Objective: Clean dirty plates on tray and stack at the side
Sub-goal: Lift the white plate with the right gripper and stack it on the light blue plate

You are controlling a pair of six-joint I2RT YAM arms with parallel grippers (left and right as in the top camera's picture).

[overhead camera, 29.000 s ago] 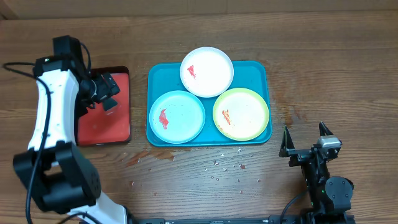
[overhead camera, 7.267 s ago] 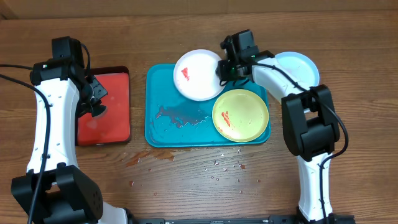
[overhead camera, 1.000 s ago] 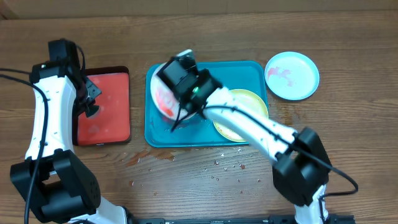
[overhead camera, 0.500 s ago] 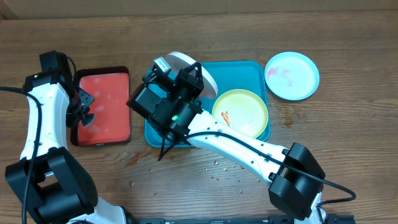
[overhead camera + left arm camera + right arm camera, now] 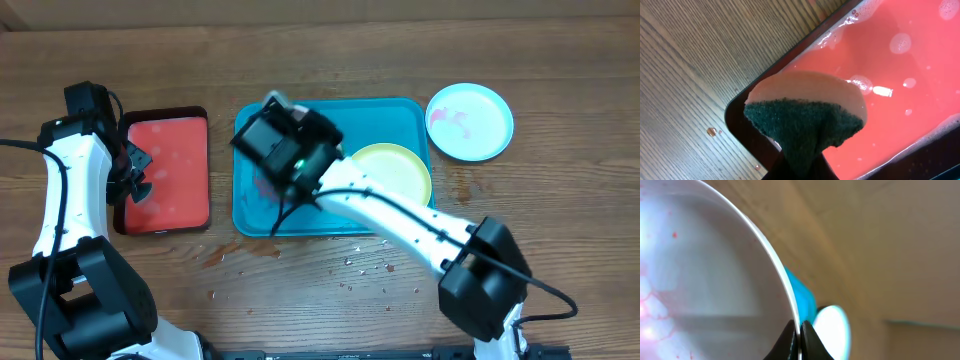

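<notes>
My right gripper (image 5: 799, 336) is shut on the rim of the white plate (image 5: 705, 270), which carries pink soapy smears. In the overhead view the gripper (image 5: 285, 150) hangs over the left part of the teal tray (image 5: 400, 115) and hides nearly all of that plate. The yellow-green plate (image 5: 400, 170) lies on the tray's right side, partly under my right arm. The light blue plate (image 5: 469, 121), smeared red, rests on the table to the right of the tray. My left gripper (image 5: 800, 170) is shut on a green-faced sponge (image 5: 805, 115) above the red tray's corner.
The red tray (image 5: 170, 165) with a dark rim holds foamy water (image 5: 900, 75) and sits left of the teal tray. Red smears (image 5: 265, 187) mark the teal tray's left floor. Water drops and crumbs (image 5: 360, 268) dot the wood in front of the tray.
My right wrist has swung over the tray's left part, turning the white plate until the wrist hides it from above. The left arm shifted left to the red tray's edge, then held still.
</notes>
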